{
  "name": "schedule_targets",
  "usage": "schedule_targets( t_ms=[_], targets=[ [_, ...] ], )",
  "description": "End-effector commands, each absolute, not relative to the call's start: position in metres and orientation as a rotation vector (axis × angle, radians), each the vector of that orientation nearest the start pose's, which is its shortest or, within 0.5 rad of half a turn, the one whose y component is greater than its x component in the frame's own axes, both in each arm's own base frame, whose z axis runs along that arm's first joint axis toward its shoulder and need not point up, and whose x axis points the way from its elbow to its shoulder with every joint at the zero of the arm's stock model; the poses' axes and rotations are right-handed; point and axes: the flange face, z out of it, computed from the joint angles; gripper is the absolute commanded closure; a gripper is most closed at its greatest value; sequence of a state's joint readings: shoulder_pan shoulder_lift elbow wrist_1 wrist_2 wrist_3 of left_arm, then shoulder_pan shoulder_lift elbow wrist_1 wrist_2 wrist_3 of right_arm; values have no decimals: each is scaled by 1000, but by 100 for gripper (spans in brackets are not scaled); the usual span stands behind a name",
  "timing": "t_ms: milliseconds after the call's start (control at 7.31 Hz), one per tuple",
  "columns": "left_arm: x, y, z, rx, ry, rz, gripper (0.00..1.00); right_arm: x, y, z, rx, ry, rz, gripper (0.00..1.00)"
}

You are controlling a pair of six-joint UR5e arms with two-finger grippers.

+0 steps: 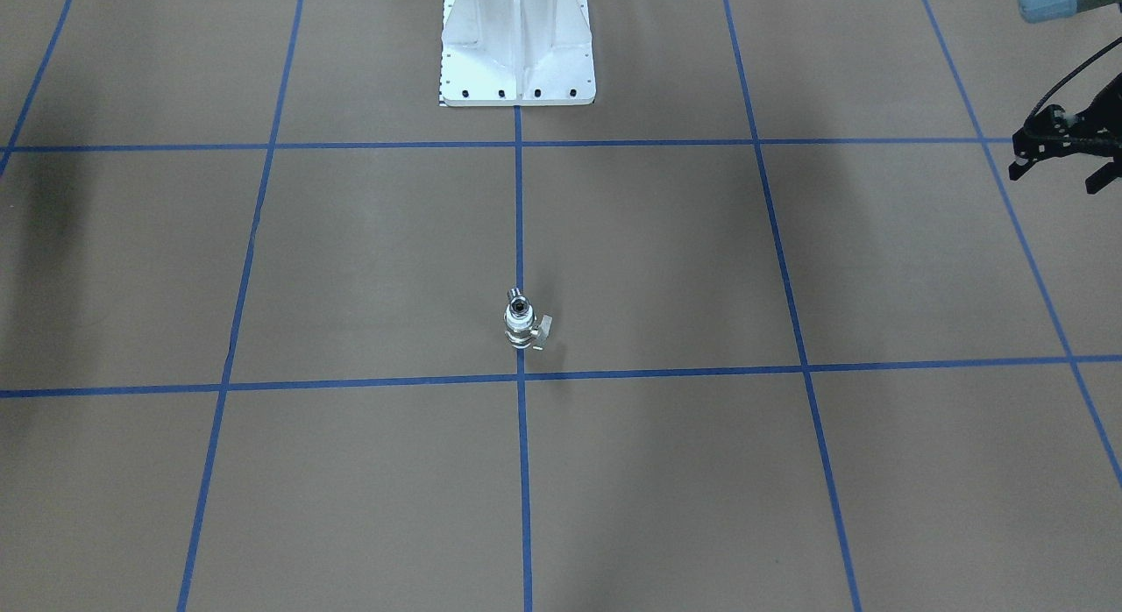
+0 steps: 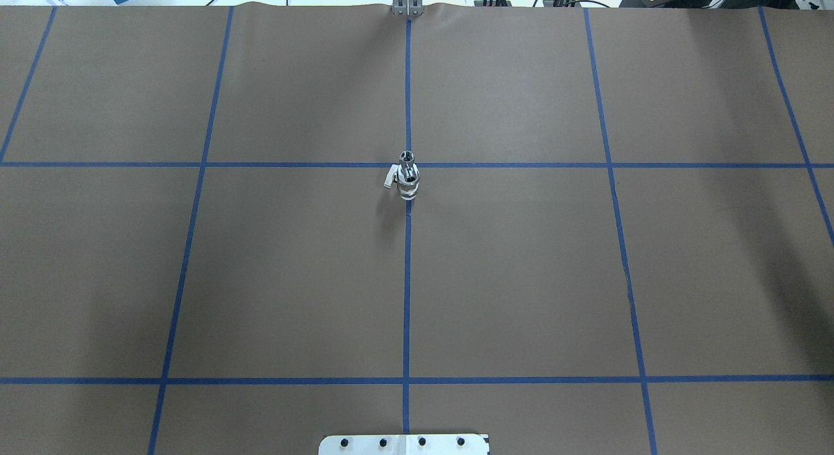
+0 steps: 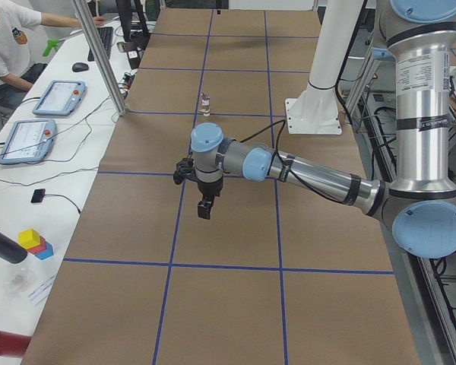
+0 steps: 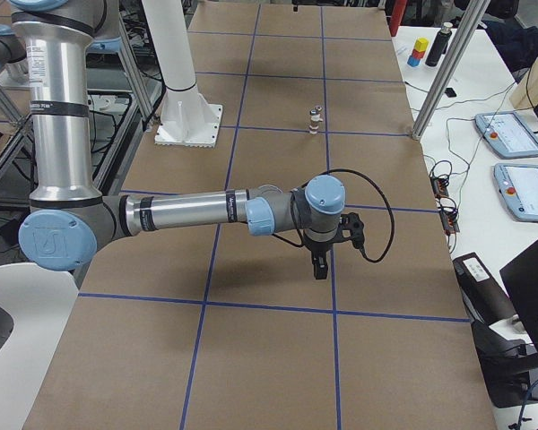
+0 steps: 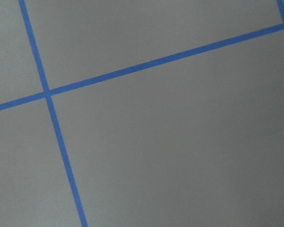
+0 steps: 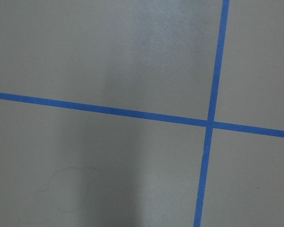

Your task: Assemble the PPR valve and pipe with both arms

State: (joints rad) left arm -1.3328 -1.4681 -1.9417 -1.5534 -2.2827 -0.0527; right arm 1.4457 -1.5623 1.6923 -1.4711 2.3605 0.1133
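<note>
PPR valve (image 2: pixel 408 183) stands upright at the middle of the table (image 2: pixel 521 279), on the centre blue tape line (image 2: pixel 406 298) and just on the robot's side of the far cross line. Its small white handle sticks out toward the robot's left. The pipe (image 2: pixel 408 157) rises from the valve's upper end with its hollow end facing up; how deep it sits in the valve cannot be told.

The left arm (image 3: pixel 319 176) reaches out low over the left part of the table. The left gripper (image 3: pixel 204 211) hangs above the paper, pointing down and holding nothing, well apart from the valve. It is cut by the frame edge in the front view, and its jaws are wide apart.

The right arm (image 4: pixel 188 213) reaches out likewise over the right part. The right gripper (image 4: pixel 319 267) points down above the table, also far from the valve and holding nothing. It shows only in the side view, and its jaws are wide open.

Both wrist views show only brown paper and crossing tape. The white pedestal base (image 1: pixel 517 55) stands at the robot's edge of the table.
</note>
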Motion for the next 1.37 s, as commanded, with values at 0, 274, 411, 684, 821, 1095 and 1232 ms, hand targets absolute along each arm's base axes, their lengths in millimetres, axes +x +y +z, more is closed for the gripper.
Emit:
schedule_targets(
  t_ms=[0,274,411,684,821,1095,1232],
  targets=[
    [30,-455,541,127,735,260,1,0,-511,575,136,-803,-98,1],
    [30,-454,542,125,736,261,1,1,-509,576,133,-802,-96,1],
    [28,-444,548,121,735,259,1,1,-510,574,137,-803,-97,1],
    [32,-448,532,107,745,167,0,1,-510,572,141,-803,-97,1],
    [32,-448,532,108,746,168,0,1,-510,572,141,-803,-97,1],
    [32,-447,535,103,744,168,0,0,-510,572,140,-805,-97,1],
    [32,-448,537,99,742,163,0,0,-510,572,140,-805,-97,1]
  ],
)
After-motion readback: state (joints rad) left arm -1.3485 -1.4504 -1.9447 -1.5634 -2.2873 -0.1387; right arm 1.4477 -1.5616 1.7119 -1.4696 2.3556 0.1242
